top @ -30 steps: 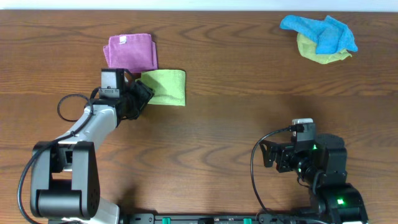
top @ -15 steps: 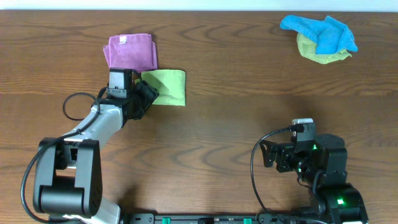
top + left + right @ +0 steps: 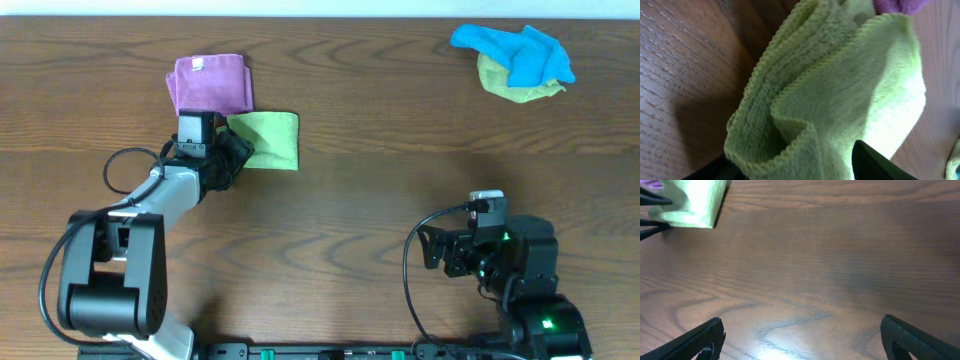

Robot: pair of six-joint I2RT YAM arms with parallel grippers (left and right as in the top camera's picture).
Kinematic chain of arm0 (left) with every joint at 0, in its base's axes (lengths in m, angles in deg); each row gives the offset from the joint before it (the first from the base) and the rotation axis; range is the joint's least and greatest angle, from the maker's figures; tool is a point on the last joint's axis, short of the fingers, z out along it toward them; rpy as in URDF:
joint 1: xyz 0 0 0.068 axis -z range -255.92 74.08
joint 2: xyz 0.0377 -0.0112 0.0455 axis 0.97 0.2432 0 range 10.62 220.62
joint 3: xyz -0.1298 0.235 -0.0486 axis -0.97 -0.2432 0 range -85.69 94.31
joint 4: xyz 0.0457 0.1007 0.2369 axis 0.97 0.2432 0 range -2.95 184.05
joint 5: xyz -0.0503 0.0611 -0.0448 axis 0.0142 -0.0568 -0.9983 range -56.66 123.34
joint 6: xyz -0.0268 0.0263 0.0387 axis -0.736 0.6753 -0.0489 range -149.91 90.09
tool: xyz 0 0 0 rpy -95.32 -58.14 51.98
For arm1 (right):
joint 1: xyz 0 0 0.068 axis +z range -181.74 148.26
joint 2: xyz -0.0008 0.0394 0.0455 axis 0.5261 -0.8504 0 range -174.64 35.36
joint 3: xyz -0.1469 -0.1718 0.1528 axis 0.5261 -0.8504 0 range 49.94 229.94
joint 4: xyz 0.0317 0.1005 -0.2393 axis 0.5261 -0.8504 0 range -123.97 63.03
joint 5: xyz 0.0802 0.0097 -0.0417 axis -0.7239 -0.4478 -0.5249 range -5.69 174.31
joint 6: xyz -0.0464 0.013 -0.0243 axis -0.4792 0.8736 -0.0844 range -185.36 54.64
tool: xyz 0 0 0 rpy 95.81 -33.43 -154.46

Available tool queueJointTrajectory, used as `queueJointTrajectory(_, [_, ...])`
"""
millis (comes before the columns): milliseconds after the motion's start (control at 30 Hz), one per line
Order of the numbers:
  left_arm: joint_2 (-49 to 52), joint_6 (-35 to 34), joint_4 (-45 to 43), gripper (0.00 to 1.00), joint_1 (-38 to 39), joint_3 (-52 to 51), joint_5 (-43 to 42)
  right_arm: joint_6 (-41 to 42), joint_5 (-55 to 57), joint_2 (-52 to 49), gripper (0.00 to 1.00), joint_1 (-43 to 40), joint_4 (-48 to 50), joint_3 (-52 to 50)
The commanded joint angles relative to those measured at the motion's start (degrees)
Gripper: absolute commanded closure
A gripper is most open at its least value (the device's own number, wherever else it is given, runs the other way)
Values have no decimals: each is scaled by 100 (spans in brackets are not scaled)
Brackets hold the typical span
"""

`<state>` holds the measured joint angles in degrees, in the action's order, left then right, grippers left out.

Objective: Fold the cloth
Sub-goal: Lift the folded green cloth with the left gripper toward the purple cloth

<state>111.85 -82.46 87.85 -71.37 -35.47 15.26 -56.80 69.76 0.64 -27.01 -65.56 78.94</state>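
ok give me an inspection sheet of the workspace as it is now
surface: wooden table, no spills seen
job's things: green cloth, folded, beside a folded purple cloth
clutter: blue cloth crumpled over a yellow cloth, far right corner
grippers: left gripper at the green cloth's edge, cloth between its fingers, grip unclear; right gripper open, away from cloths
cables: black cable looped by each arm
surroundings: nothing seen

Overhead looks straight down on the brown wooden table (image 3: 400,150). The left wrist view hugs the folded lime-green terry cloth (image 3: 840,90); the right wrist view glimpses it from afar.
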Motion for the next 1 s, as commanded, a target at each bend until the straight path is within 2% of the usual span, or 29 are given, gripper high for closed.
queueJointTrajectory(0, [254, -109, -92, 37, 2, -31, 37, 61, -26, 26, 1, -42, -9, -42])
queueJointTrajectory(100, [400, -170, -197, 41, 2, -31, -70, 61, -26, 26, 1, -42, -9, -42])
queueJointTrajectory(167, [439, -168, -280, 50, 2, -31, -142, 61, -26, 26, 1, -42, -9, -42])
queueJointTrajectory(233, [442, -162, -369, 73, 2, -31, -144, 61, -26, 26, 1, -42, -9, -42])
queueJointTrajectory(300, [442, -92, -522, 90, 2, -31, -151, 61, -26, 26, 1, -42, -9, -42])
queueJointTrajectory(333, [442, -44, -610, 94, 2, -31, -168, 61, -26, 26, 1, -42, -9, -42])
queueJointTrajectory(500, [439, 179, -1139, 95, 0, -28, -533, 61, -28, 26, 1, -42, -9, -42])
queueJointTrajectory(700, [431, 28, -2240, 94, 0, 90, -1639, 61, -26, 26, 1, -42, -9, -42])
queueJointTrajectory(967, [374, -160, -2210, 94, -20, 839, -1908, 61, -26, 26, 1, -42, -9, -42])
